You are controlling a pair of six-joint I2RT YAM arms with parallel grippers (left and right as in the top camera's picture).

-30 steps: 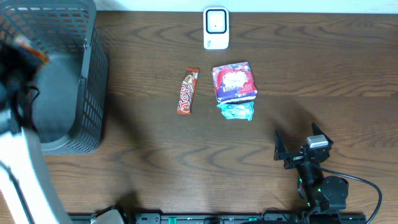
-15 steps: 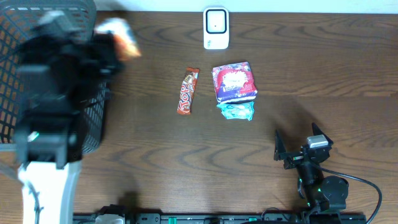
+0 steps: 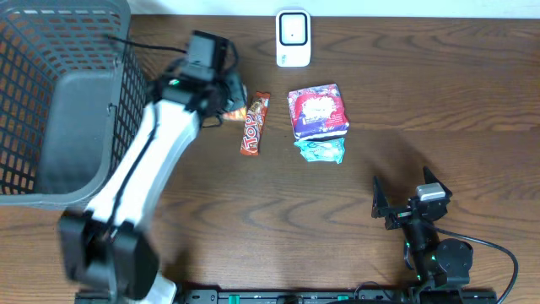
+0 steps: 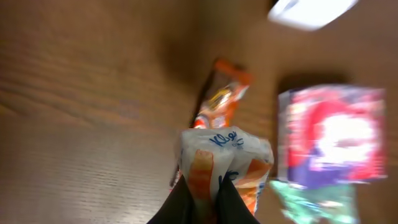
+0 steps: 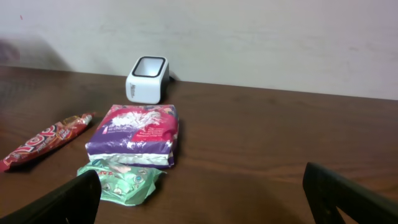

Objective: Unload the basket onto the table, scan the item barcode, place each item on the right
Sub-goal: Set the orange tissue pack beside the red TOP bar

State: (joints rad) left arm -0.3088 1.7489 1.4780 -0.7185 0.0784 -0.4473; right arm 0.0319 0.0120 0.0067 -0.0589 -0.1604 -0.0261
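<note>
My left gripper (image 4: 203,200) is shut on a white and orange tissue packet (image 4: 225,155), pinching its lower edge. From overhead, the gripper (image 3: 226,101) holds the packet (image 3: 236,111) just left of the red candy bar (image 3: 254,123). The white barcode scanner (image 3: 293,38) stands at the table's far edge, right of the packet, and shows blurred at the top of the left wrist view (image 4: 311,9). At the near right, my right gripper (image 3: 409,207) stands open with nothing between its fingers (image 5: 208,205); it looks toward the scanner (image 5: 148,79).
A purple and red packet (image 3: 318,111) lies on a green packet (image 3: 321,152) right of the candy bar. A large grey plastic basket (image 3: 59,110) fills the far left. The right wrist view shows the candy bar (image 5: 46,140) and both packets (image 5: 134,134).
My left arm has swung from over the basket rightward across the table with the packet, and now hangs beside the candy bar. The right arm has not moved.
</note>
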